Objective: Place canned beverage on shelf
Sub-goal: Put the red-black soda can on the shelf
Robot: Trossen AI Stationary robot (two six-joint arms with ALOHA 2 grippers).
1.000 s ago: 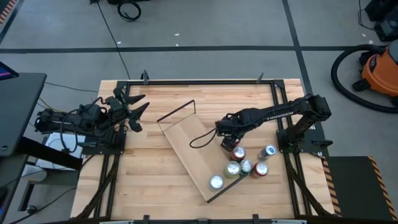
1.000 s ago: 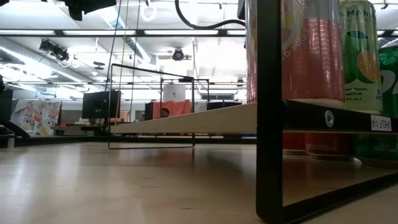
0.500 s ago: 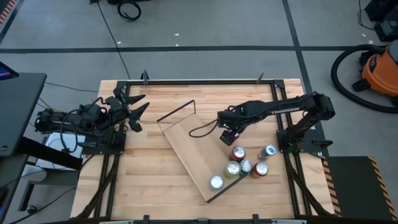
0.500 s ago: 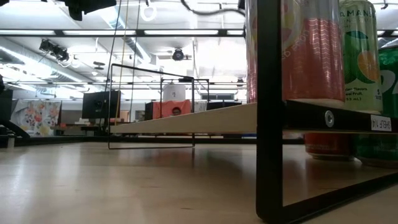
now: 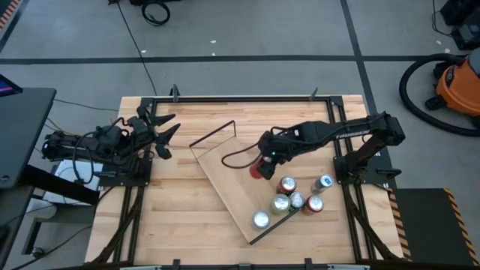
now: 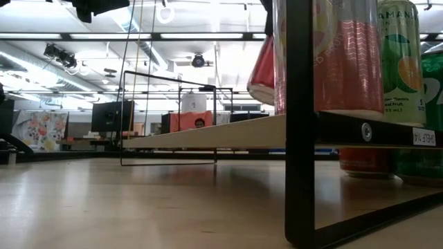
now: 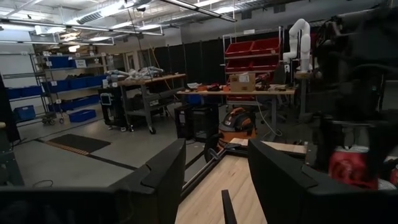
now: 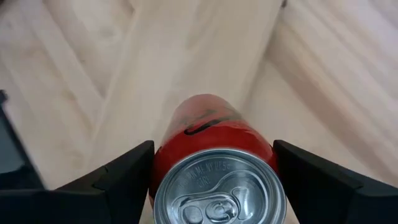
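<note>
The left gripper (image 5: 166, 129) waits near the table's left edge, well apart from the work, its fingers spread and holding nothing.

Moving right, the shelf (image 5: 225, 176) lies slantwise across the middle of the table (image 5: 180, 225), a light board with thin dark wire ends. Over its right edge hangs the right gripper (image 5: 264, 163), and the step in hand is the carry: a red can (image 5: 259, 170) is clamped between its fingers and brought above the board. In the right wrist view the can (image 8: 214, 168) fills the gap between the two dark fingers (image 8: 118, 180), one pressed on each side, jaws held about a can's width apart. In the low view the can (image 6: 263, 66) hangs tilted and clear of the board, so it is not yet set down.

The next move, I judge, calls for righting the can, lowering it until its base sits flat on the board, then letting go. Whether it is over the board proper or just at its rim is hard to say from above.

Farther right, other cans (image 5: 296, 201) stand clustered at the shelf's lower right end, two (image 5: 260, 219) of them on the board.
</note>
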